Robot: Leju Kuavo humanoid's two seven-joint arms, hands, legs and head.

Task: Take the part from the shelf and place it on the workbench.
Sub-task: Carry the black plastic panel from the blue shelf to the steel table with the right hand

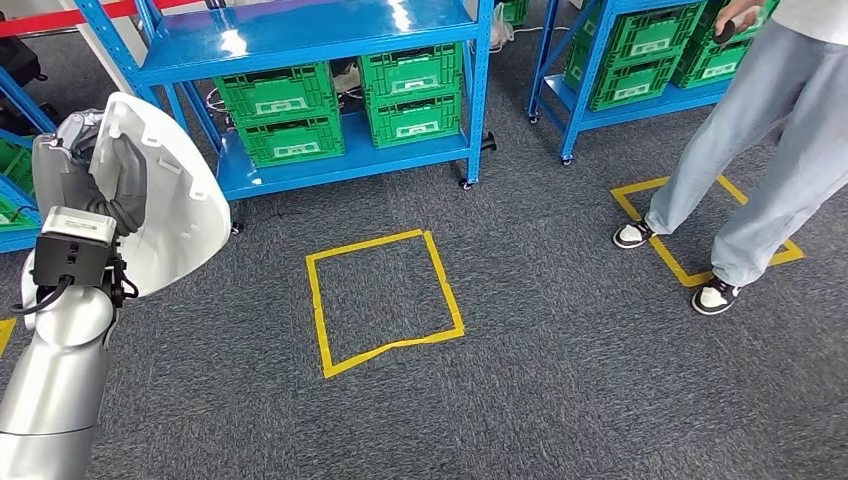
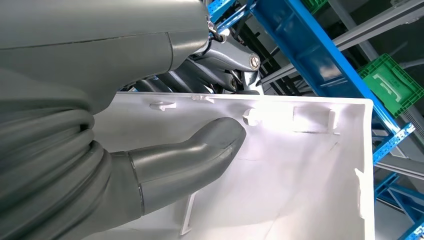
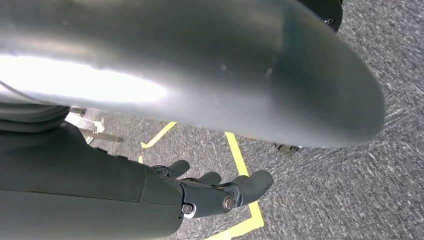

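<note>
My left hand [image 1: 95,170] holds a large white curved plastic part [image 1: 175,205] at the left of the head view, raised in front of the blue shelf. In the left wrist view the grey thumb [image 2: 200,150] presses on the part's [image 2: 300,170] inner face while the dark fingers [image 2: 225,67] wrap behind its edge. My right hand [image 3: 215,192] hangs over the carpet with its fingers loosely apart and nothing in them.
A blue shelf [image 1: 310,40] with green crates [image 1: 280,115] stands ahead; a second shelf [image 1: 600,90] is at the right. A yellow tape square [image 1: 385,300] marks the grey carpet. A person [image 1: 760,130] stands at the right on another taped square.
</note>
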